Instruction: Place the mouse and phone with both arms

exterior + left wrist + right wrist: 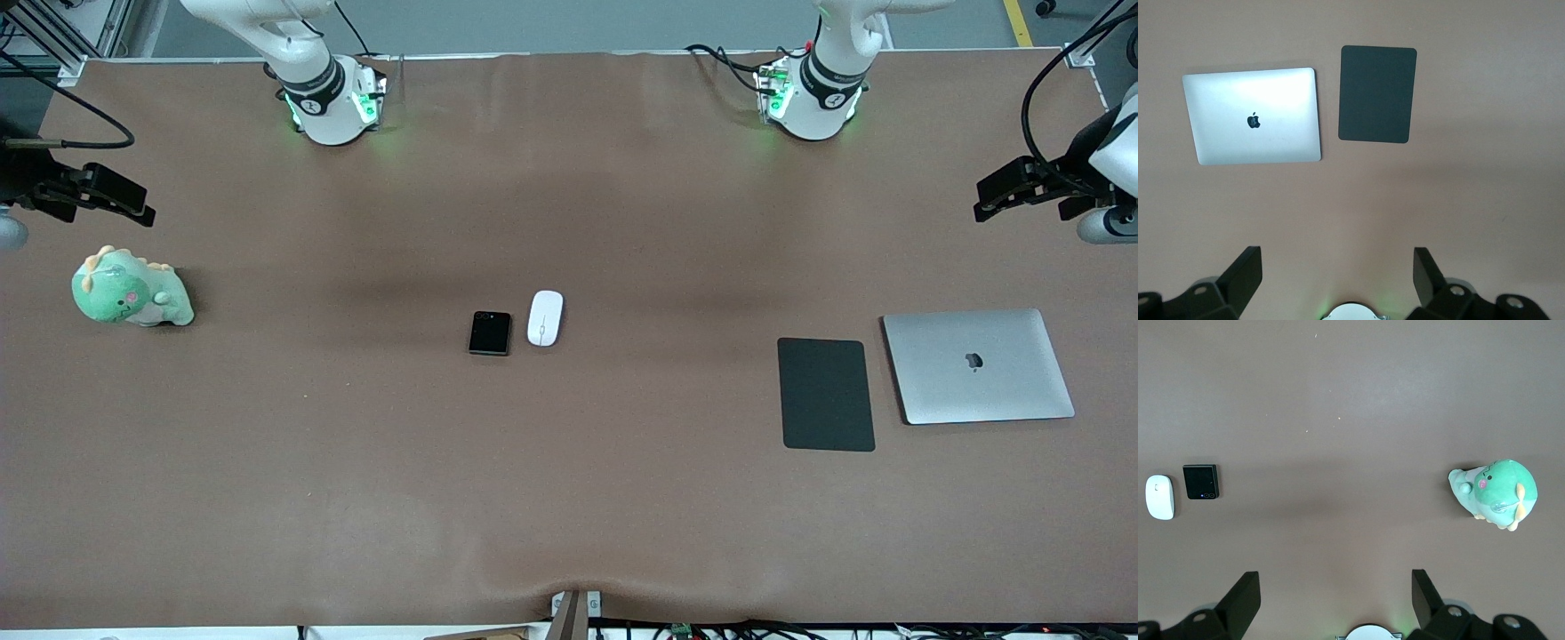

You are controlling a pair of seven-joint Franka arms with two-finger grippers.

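While both arms wait high at the table's ends, the mouse [545, 317] and the phone [490, 333] lie side by side near the middle of the table [569, 498], close but apart, the phone toward the right arm's end. The right gripper [133, 206] hangs over bare table beside the green plush dinosaur [131, 289], its fingers spread wide and empty; the left gripper [989, 203] hangs likewise, jaws apart, over bare table near the closed silver laptop [978, 365] and the dark pad [825, 394].

The mouse looks light, hard and glossy, with a domed back that would likely slip from a pinch placed too high; its long flanks, low down, seem the safest hold. The phone looks stiff, thin and denser, lying flat, so the fingers would have to reach right down to the cloth and close across its two opposite edges, clear of the camera lenses [1205, 496]. Whether its edges are rounded enough to slide I cannot quite tell.
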